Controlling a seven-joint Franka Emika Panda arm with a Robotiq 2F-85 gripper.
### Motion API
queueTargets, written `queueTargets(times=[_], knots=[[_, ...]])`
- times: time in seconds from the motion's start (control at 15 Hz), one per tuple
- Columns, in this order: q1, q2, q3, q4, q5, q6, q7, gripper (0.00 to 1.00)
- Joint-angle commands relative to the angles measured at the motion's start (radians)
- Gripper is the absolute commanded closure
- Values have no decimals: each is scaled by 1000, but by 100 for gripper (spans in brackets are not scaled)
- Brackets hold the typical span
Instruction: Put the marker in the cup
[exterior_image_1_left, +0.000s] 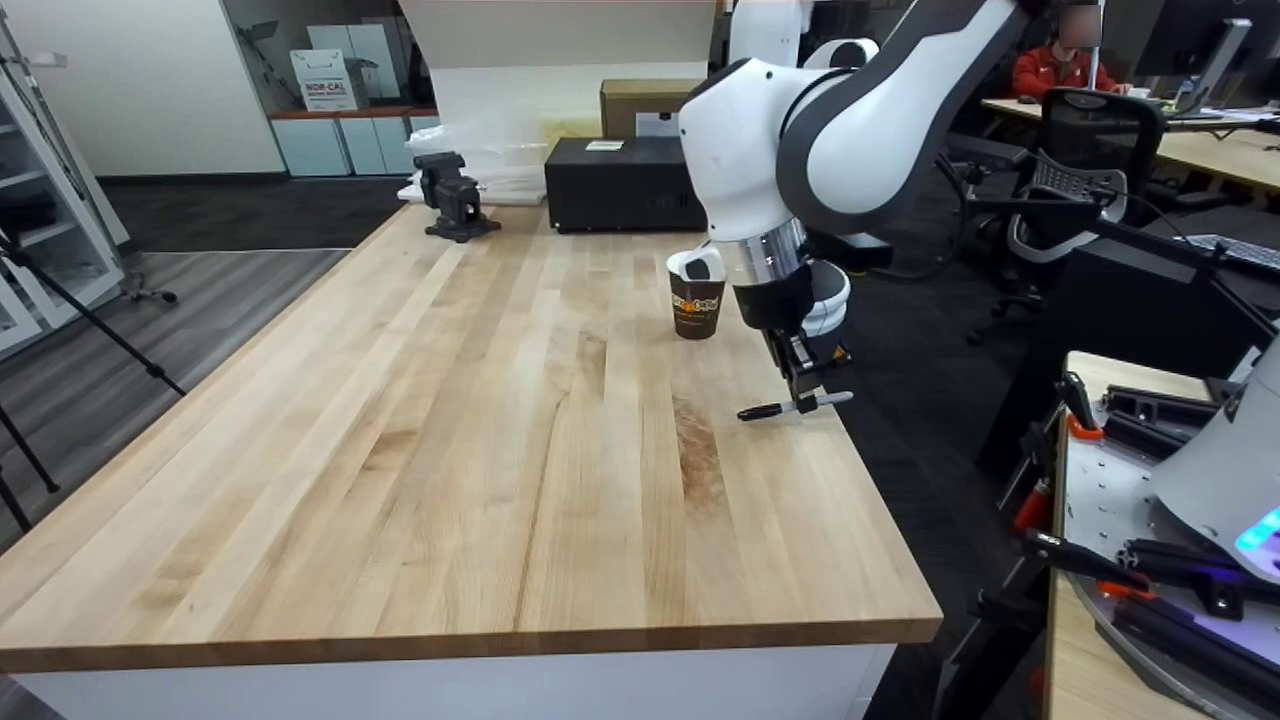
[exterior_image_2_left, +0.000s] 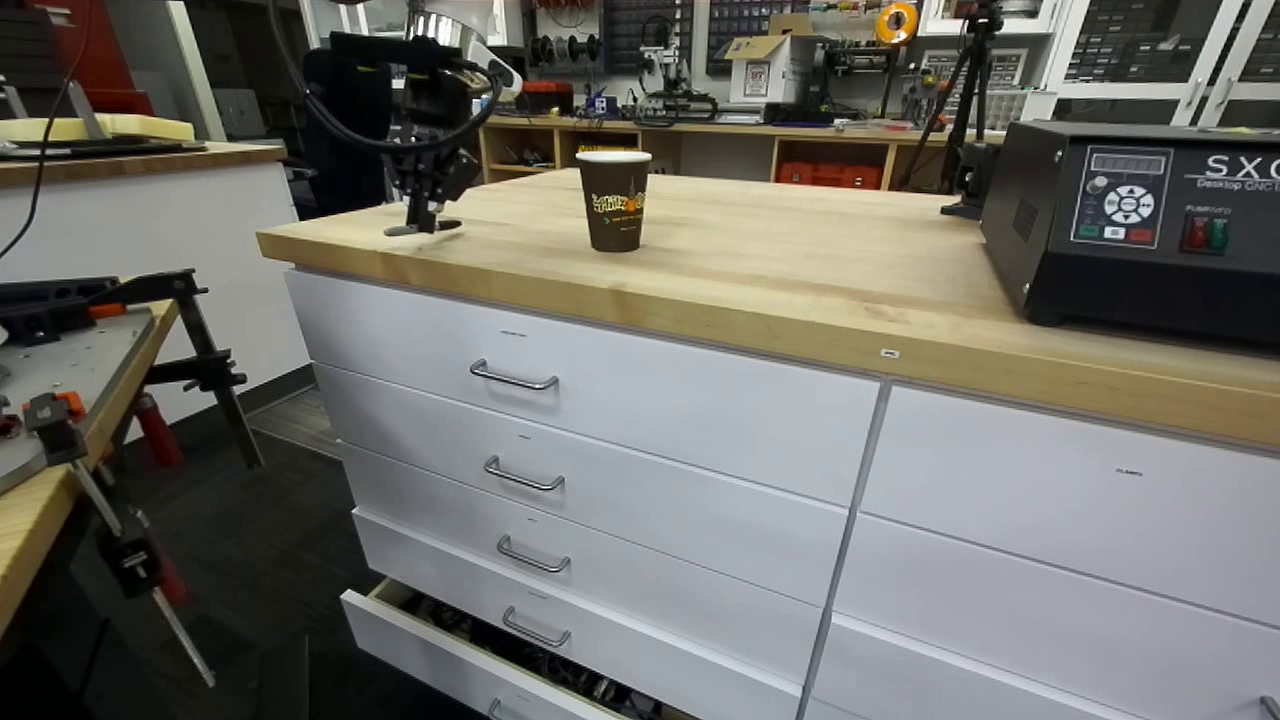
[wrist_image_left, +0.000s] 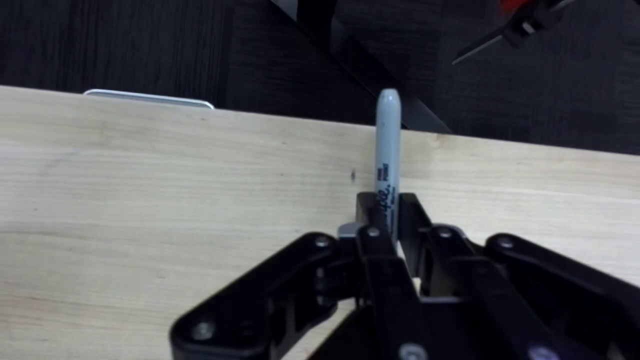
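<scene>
A gray marker (wrist_image_left: 388, 142) w/ a black cap is clamped approx. mid-length in the robot's tool (wrist_image_left: 388, 205), lying nearly level by the edge of a wood bench (exterior_image_1_left: 450, 450), while a brown paper cup (exterior_image_2_left: 614, 205) stands upright nearby. Whether the marker touches the bench is hard to tell from these angles. The pickup looks about done; the carry comes next, & the best route prob. starts w/ a straight lift, high enough for both ends to clear the cup's rim, before any sideways travel. A round barrel held at one spot may pivot, so the squeeze should be firm & the swing slow. Level, the marker would likely just bridge the mouth, so tip it until one end points down, center it over the opening, get that end inside the rim, then let go & back straight up. Light paper can topple on a nudge, so approach from above, w/o brushing the side.
</scene>
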Motion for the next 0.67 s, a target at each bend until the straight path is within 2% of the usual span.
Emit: queueTargets(times=[0.0,0.6], knots=[[13,-68,-1,11,-45,-109,51,94],[-12,-136,-46,69,-106,-125,137,94]])
